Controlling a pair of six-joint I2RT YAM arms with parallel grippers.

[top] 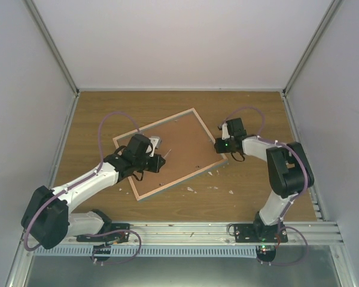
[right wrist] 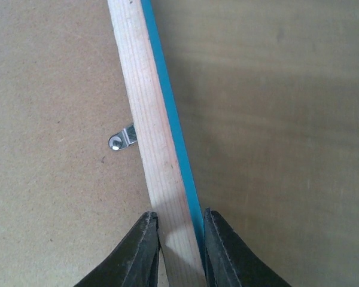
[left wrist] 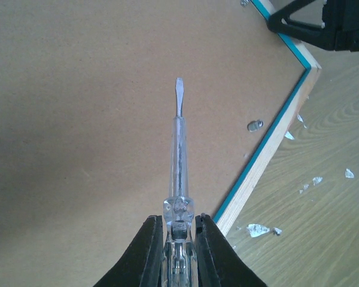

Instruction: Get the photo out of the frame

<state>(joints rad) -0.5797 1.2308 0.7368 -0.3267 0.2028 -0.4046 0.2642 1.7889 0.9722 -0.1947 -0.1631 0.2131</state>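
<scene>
The frame lies face down on the table, its pale wood edging around a brown fibreboard back panel. The photo is hidden beneath that panel. My left gripper is shut on a clear-handled flat screwdriver, whose blade points out over the panel, near the frame's middle. My right gripper is at the frame's right corner. Its fingers press both sides of the wood edging, with the turquoise side showing beside it.
A small metal retaining tab sits on the panel by the edging, and another is near the right edge. White scraps lie on the wooden table in front of the frame. Grey walls enclose the table.
</scene>
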